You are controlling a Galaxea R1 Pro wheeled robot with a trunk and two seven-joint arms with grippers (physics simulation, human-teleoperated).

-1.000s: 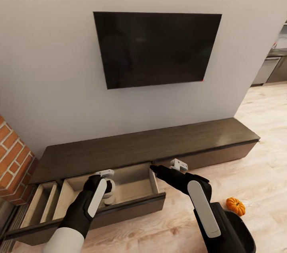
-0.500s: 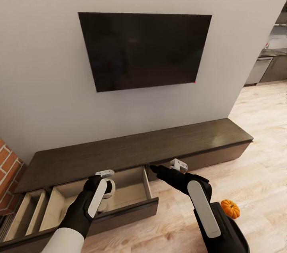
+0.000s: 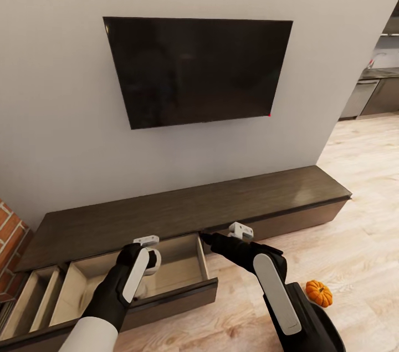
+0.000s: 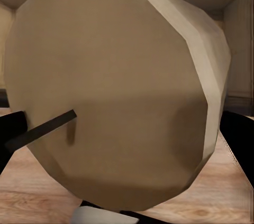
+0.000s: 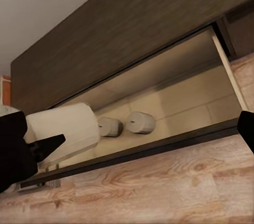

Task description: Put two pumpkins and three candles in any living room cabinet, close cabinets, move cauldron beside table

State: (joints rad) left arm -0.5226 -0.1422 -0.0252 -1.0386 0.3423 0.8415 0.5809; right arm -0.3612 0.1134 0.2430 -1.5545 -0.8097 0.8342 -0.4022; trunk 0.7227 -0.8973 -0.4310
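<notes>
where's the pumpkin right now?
In the head view, the pumpkin sits on the wood floor at lower right, beside the robot's right arm and in front of the cabinet's right, closed end.

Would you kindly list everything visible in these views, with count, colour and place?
Flat television screen: one, black, on the grey wall.
Long low wooden cabinet: one, dark brown, against the wall; two drawers open, pale inside.
Cream wax candles: three; two lying in the open drawer, one held above it.
Small ribbed pumpkin: one, orange, on the wood floor.
Brick surround: one, red, beside the cabinet.
Left gripper: black-white, shut on a candle.
Right gripper: black-white, open, above the drawer.
</notes>
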